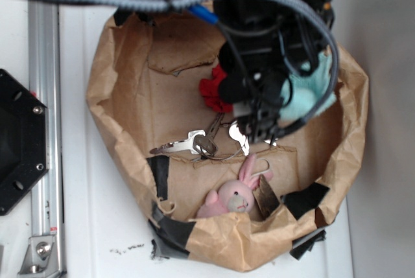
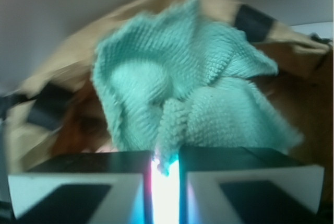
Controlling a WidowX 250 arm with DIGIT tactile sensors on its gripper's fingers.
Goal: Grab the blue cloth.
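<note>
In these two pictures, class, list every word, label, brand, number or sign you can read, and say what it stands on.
None can be read in either view.
Blue cloth, paper bag, keys, pink toy rabbit, gripper: no lettering shows.
Dark specks on the white surface: too small to tell.

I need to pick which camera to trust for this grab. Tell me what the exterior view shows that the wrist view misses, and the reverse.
Exterior only: the red cloth, keys and pink bunny toy lying in the paper bag, with the arm covering most of the cloth.

Wrist only: the pincer nearly shut, a fold of the blue cloth pinched between its fingers.

Both: the blue cloth and the brown paper bag.
</note>
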